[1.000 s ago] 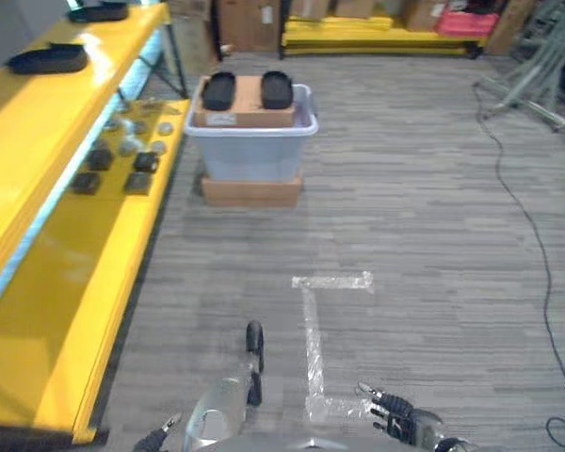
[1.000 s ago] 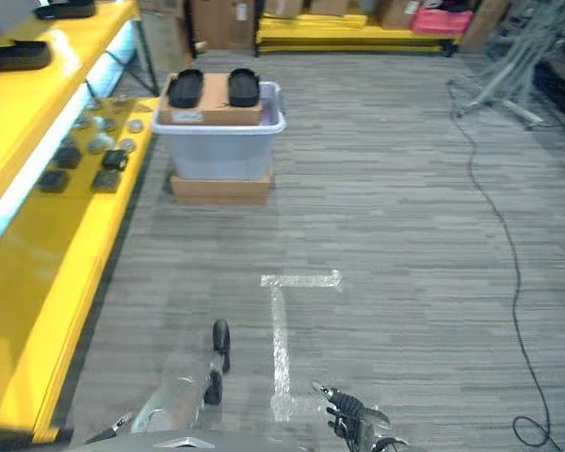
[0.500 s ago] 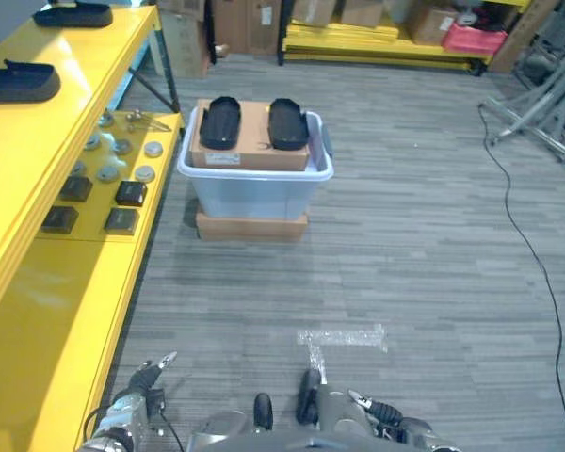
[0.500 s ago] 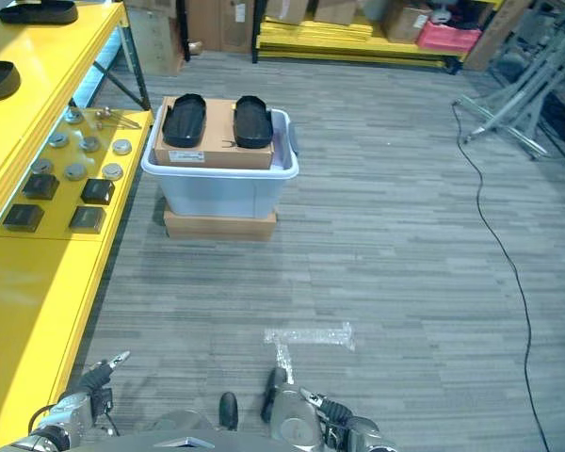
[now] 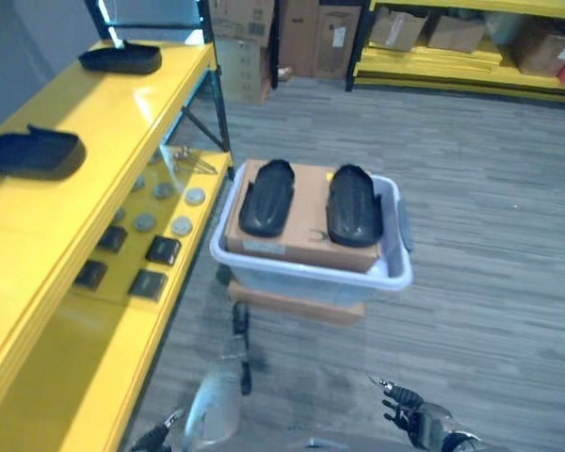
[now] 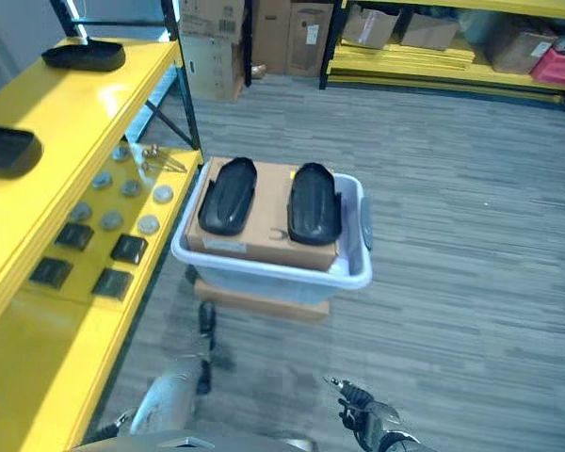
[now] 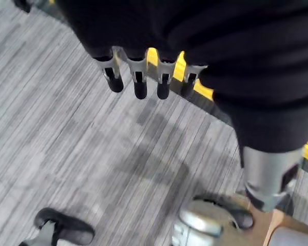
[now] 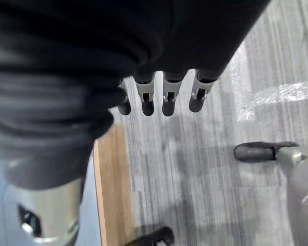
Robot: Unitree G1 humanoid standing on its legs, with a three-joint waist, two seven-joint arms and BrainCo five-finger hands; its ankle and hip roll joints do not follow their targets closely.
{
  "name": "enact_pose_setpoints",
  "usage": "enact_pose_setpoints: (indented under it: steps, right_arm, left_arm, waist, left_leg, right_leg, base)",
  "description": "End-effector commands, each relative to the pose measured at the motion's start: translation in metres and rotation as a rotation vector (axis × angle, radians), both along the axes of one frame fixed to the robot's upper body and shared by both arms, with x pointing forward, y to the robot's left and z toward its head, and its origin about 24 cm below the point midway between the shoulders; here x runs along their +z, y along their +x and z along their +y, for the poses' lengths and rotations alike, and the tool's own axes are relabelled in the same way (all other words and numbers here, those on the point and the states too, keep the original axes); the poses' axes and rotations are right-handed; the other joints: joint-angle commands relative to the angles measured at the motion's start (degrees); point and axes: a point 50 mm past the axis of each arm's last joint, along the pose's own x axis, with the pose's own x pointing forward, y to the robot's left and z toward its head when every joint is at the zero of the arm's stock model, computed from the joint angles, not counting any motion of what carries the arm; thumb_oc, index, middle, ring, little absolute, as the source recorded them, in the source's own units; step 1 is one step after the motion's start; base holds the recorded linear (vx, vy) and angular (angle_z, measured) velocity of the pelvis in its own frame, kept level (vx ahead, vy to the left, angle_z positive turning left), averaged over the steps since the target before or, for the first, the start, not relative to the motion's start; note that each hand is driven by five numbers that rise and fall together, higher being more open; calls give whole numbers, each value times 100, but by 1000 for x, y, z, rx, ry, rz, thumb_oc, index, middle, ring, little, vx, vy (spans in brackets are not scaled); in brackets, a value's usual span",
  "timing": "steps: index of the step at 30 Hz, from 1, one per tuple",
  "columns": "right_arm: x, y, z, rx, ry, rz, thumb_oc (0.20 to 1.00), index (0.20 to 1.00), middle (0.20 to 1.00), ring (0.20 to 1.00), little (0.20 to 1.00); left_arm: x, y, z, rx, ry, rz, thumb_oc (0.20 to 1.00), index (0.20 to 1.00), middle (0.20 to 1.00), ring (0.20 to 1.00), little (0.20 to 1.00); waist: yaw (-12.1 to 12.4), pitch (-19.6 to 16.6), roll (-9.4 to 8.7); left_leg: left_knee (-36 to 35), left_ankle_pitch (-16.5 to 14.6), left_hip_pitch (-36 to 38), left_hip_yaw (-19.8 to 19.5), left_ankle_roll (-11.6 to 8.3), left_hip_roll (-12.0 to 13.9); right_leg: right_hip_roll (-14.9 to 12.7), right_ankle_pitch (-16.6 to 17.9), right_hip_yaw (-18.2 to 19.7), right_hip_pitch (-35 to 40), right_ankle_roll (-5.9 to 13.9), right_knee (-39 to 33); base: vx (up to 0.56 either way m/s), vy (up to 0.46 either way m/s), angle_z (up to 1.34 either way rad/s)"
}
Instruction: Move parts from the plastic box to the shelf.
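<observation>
A pale translucent plastic box stands on the floor beside the yellow shelf. A cardboard carton inside it carries two black oval parts side by side. Two similar black parts lie on the shelf's top level. My left hand hangs low at the bottom edge, its fingers straight and empty over the carpet. My right hand is low too, short of the box, with fingers straight and holding nothing.
The box rests on a flat brown base. Small round discs and black square blocks sit on the shelf's lower level. Cardboard cartons and a yellow rack line the far wall. Grey carpet lies to the right.
The whole view has shifted: box and shelf now appear much nearer and larger. Both hands stay low at the bottom edge, empty.
</observation>
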Motion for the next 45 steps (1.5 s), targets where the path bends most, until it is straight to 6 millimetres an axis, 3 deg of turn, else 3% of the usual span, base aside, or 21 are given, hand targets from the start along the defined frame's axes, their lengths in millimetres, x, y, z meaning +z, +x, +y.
enact_pose_setpoints:
  steps: [1, 2, 3, 4, 7, 8, 9, 10, 14, 21, 24, 26, 29, 35, 42, 45]
  right_arm:
    - [1, 2, 1, -33, -25, -39, 1000, 1000, 1000, 1000, 1000]
    - [1, 2, 3, -31, -29, -44, 1000, 1000, 1000, 1000, 1000]
    - [1, 2, 3, -30, -29, -46, 1000, 1000, 1000, 1000, 1000]
    - [1, 3, 4, -5, -40, -69, 1000, 1000, 1000, 1000, 1000]
    - [5, 7, 3, 51, -92, -126, 1000, 1000, 1000, 1000, 1000]
    - [11, 17, 1, 72, -134, -193, 1000, 1000, 1000, 1000, 1000]
    - [15, 22, 1, 65, -138, -234, 1000, 1000, 1000, 1000, 1000]
    - [19, 26, 0, 49, -146, -275, 1000, 1000, 1000, 1000, 1000]
    - [23, 29, 1, 50, -161, -301, 1000, 1000, 1000, 1000, 1000]
    - [27, 29, 6, 46, -197, -379, 1000, 1000, 1000, 1000, 1000]
    - [45, 43, 6, 14, -250, -521, 1000, 1000, 1000, 1000, 1000]
    - [69, 57, 5, -9, -287, -668, 1000, 1000, 1000, 1000, 1000]
    - [91, 62, 0, 25, -315, -773, 1000, 1000, 1000, 1000, 1000]
    - [115, 66, -5, 38, -333, -886, 1000, 1000, 1000, 1000, 1000]
    - [129, 78, -10, 109, -375, -879, 1000, 1000, 1000, 1000, 1000]
    - [131, 92, -19, 154, -415, -806, 1000, 1000, 1000, 1000, 1000]
  left_arm:
    - [8, 43, 2, -105, 42, -114, 1000, 1000, 1000, 1000, 1000]
    - [10, 45, 5, -114, 63, -119, 1000, 1000, 1000, 1000, 1000]
    - [10, 45, 6, -113, 66, -123, 1000, 1000, 1000, 1000, 1000]
    - [15, 55, 14, -78, 81, -165, 1000, 1000, 1000, 1000, 1000]
    - [24, 78, 22, -69, 88, -233, 1000, 1000, 1000, 1000, 1000]
    - [31, 92, 26, -48, 87, -273, 1000, 1000, 1000, 1000, 1000]
    - [34, 98, 27, -40, 87, -290, 1000, 1000, 1000, 1000, 1000]
    - [33, 98, 24, -44, 73, -294, 1000, 1000, 1000, 1000, 1000]
    - [24, 87, 8, -111, 59, -241, 1000, 1000, 1000, 1000, 1000]
    - [15, 70, -8, -184, 49, -205, 1000, 1000, 1000, 1000, 1000]
    - [16, 68, -6, -184, 63, -208, 1000, 1000, 1000, 1000, 1000]
    - [17, 67, 0, -171, 78, -208, 1000, 1000, 1000, 1000, 1000]
    - [20, 64, 11, -143, 89, -204, 1000, 1000, 1000, 1000, 1000]
    - [18, 54, 15, -120, 82, -184, 1000, 1000, 1000, 1000, 1000]
    - [14, 46, 10, -160, 73, -148, 1000, 1000, 1000, 1000, 1000]
    - [12, 43, 7, -239, 83, -125, 1000, 1000, 1000, 1000, 1000]
  waist:
    - [57, -26, 16]
    - [18, -7, 56]
    - [4, 0, 78]
    - [-99, 88, 198]
    - [-267, 239, 231]
    - [-387, 302, 300]
    - [-409, 300, 265]
    - [-420, 245, 180]
    - [-431, 150, 21]
    - [-474, 50, -45]
    - [-549, 26, -44]
    - [-665, -3, -47]
    - [-820, -43, -60]
    - [-949, -115, -139]
    - [-900, -161, -203]
    - [-714, -121, -198]
  left_leg:
    - [224, 725, 1216, -13, 41, 93]
    - [193, 654, 1380, -29, 124, 74]
    - [165, 639, 1438, -61, 149, 76]
    - [18, 549, 1802, -163, 237, 150]
    - [352, 279, 1905, -324, 237, 141]
    - [38, 426, 1963, -481, 210, 259]
    - [-98, 468, 1950, -438, 185, 276]
    - [-224, 504, 1941, -379, 126, 266]
    - [-502, 575, 2064, -319, 33, 303]
    - [-503, 445, 2291, -256, 64, 309]
    - [-545, 429, 2389, -212, 66, 309]
    - [-629, 429, 2459, -157, 57, 321]
    - [-714, 426, 2513, -103, 60, 333]
    - [-714, 387, 2559, -28, 55, 353]
    - [-714, 354, 2577, -22, 59, 357]
    - [-714, 380, 2512, -100, 42, 362]
  right_leg:
    - [17, 369, -241, -1525, 153, 1251]
    - [-82, 534, -327, -1840, 286, 1852]
    - [-113, 585, -321, -1949, 313, 2015]
    - [-427, 749, -382, -2439, 399, 2371]
    - [-897, 989, -251, -2678, 510, 1948]
    - [-763, 950, 101, -2688, 511, 1688]
    - [-705, 991, 98, -2628, 493, 1416]
    - [-662, 1147, 78, -2508, 540, 948]
    - [-564, 1377, -12, -2245, 542, 258]
    - [-534, 1286, -74, -2034, 493, 253]
    - [-523, 1322, -40, -1984, 517, 192]
    - [-509, 1326, -9, -1980, 542, 171]
    - [-476, 1304, 40, -1997, 566, 183]
    - [-432, 1256, 71, -1973, 574, 217]
    - [-423, 1198, 28, -1920, 563, 246]
    - [-446, 1183, -55, -1917, 549, 254]
  base:
    - [191, 123, -29]
    - [137, 93, -26]
    - [150, 59, -53]
    - [88, -27, -68]
    - [54, -105, -19]
    - [23, -170, 90]
    - [41, -247, 118]
    - [37, -219, 89]
    - [58, -161, -15]
    - [40, -61, -10]
    - [6, -20, -7]
    - [-5, -5, -2]
    - [-8, -1, -3]
    - [-6, -2, -4]
    - [57, -19, -1]
    - [78, -20, 1]
